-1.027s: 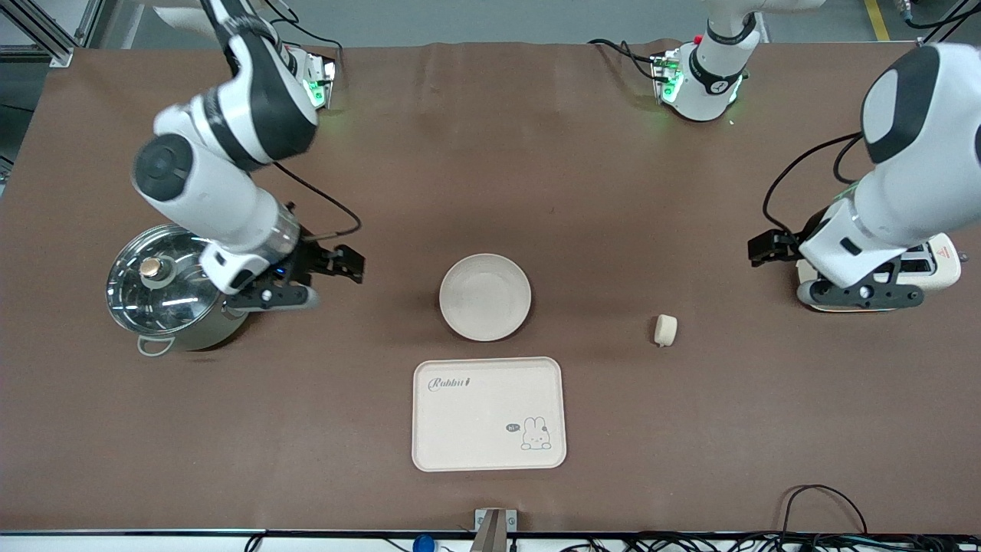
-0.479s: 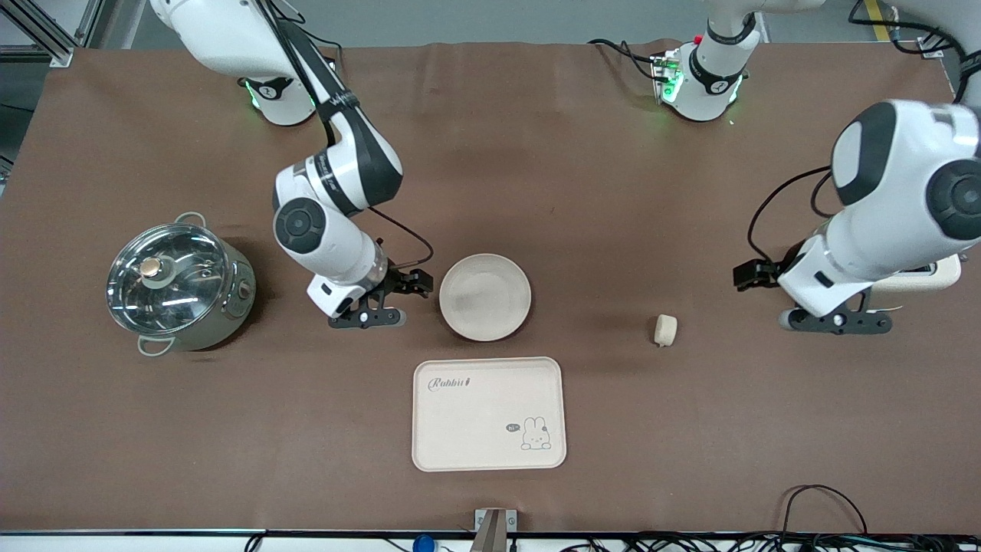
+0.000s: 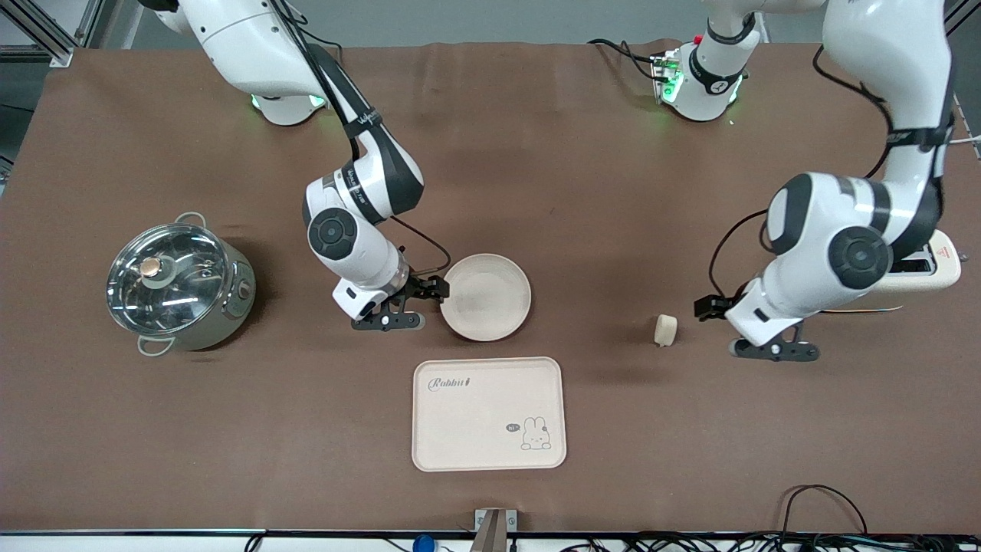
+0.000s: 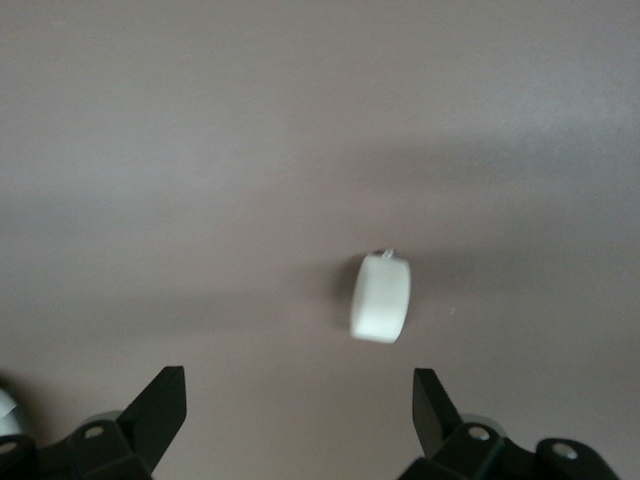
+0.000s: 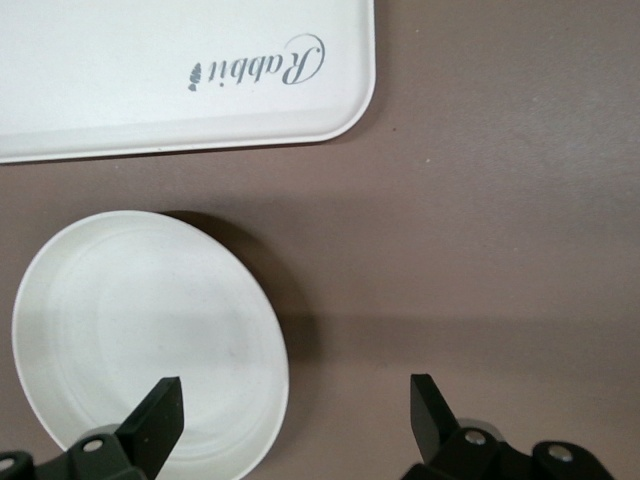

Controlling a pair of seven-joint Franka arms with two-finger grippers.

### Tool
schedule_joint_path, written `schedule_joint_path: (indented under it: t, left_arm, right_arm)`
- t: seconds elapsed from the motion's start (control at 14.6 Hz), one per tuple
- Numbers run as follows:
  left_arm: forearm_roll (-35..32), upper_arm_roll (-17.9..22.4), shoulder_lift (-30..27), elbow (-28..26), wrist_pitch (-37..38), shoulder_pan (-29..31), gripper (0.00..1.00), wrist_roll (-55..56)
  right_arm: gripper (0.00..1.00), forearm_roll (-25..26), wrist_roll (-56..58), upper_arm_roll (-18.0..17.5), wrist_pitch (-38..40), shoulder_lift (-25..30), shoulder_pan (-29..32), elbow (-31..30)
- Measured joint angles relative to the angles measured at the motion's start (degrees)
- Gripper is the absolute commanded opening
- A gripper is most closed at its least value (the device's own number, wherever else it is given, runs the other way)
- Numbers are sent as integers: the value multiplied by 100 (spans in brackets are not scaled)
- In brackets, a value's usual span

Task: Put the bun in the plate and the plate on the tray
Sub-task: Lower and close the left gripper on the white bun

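Observation:
The round cream plate (image 3: 485,297) lies mid-table, farther from the front camera than the cream "Rabbit" tray (image 3: 489,414). The small pale bun (image 3: 665,330) lies on the cloth toward the left arm's end. My right gripper (image 3: 387,320) is open and empty at the plate's rim. In the right wrist view (image 5: 295,410) one finger is over the plate (image 5: 150,335) and the other over bare cloth, with the tray (image 5: 180,70) ahead. My left gripper (image 3: 770,350) is open and empty beside the bun. In the left wrist view (image 4: 297,405) the bun (image 4: 381,297) lies just ahead of the fingers.
A steel pot with a glass lid (image 3: 178,287) stands toward the right arm's end of the table. A cream toaster (image 3: 931,268) stands toward the left arm's end, partly hidden by the left arm. Brown cloth (image 3: 582,192) covers the table.
My right gripper has swung from over the pot to the plate's rim. My left gripper has swung from over the toaster to beside the bun. Plate, bun and tray have not moved.

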State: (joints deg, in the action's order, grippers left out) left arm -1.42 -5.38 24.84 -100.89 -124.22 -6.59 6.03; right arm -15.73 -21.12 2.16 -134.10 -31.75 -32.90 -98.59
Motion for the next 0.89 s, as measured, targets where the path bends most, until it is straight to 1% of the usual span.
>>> schedule_joint_path:
  t: [0.14,0.21,0.48,0.55,0.62,0.68,0.89]
  left_arm:
    - [0,-139,200,-323,-769,-6,100,1]
    - [0,-220,286,-454,-1009,-7,100,1]
    - [0,-343,528,-672,-1538,-6,99,-8]
    - [0,-342,565,-763,-1760,8,97,-44]
    - [0,-342,593,-876,-1977,29,90,-115]
    - [0,-341,619,-980,-2146,57,80,-198]
    - [0,-340,682,-1107,-2328,161,35,-322]
  right_arm:
    - [100,-42,-1,11,-47,-12,1,1]
    - [100,-57,-1,12,-98,-29,-1,1]
    - [100,-91,-5,9,-257,-160,-97,0]
    - [100,-92,-7,9,-270,-186,-116,0]
    - [100,-93,-10,9,-272,-197,-126,0]
    - [100,-94,-11,10,-272,-198,-127,0]
    - [100,-95,-12,14,-272,-212,-127,0]
